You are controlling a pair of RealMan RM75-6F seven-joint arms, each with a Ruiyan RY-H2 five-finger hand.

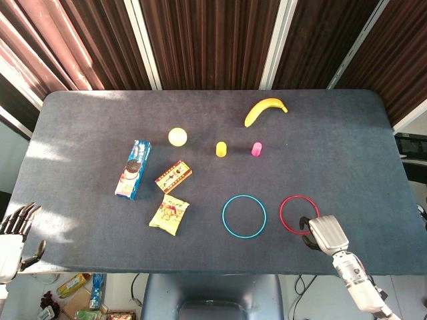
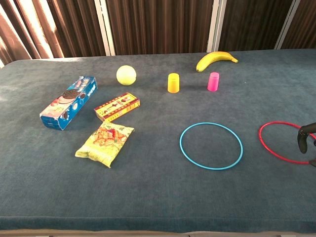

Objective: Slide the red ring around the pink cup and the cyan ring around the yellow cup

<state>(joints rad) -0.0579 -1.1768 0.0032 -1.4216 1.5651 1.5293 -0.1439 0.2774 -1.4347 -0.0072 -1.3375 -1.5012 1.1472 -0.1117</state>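
1. Counter (image 1: 333, 133): dark blue cloth surface carrying every item listed below.
2. Right hand (image 1: 325, 234): at the near right edge of the counter, over the near rim of the red ring. Its dark fingers (image 2: 302, 137) curl downward at the ring's near-right side. Whether they touch or pinch the ring, I cannot tell from either view.
3. Left hand (image 1: 13, 233): off the near left corner of the counter, fingers extended together and thumb apart, holding nothing.
4. Cyan ring (image 1: 243, 215): lying flat near the front edge, just left of the red ring, the two apart. Nothing stands inside it.
5. Red ring (image 1: 297, 213): lying flat, right of the cyan ring, well nearer the front edge than the cups. It encloses no cup.
6. Cookie box (image 1: 133, 169): blue, lying flat at mid-left.
7. Banana (image 1: 264, 109): at the far side, beyond the two cups.
8. Snack bag (image 1: 169, 214): yellow, flat, in front of the small carton.
9. Small carton (image 1: 173, 176): red and yellow, lying at an angle right of the cookie box, behind the snack bag.
10. Ball (image 1: 177, 137): pale yellow, left of the yellow cup.
11. Yellow cup (image 1: 221, 148): upright, behind the cyan ring, well apart from it.
12. Pink cup (image 1: 256, 148): upright, just right of the yellow cup, well apart from the red ring.
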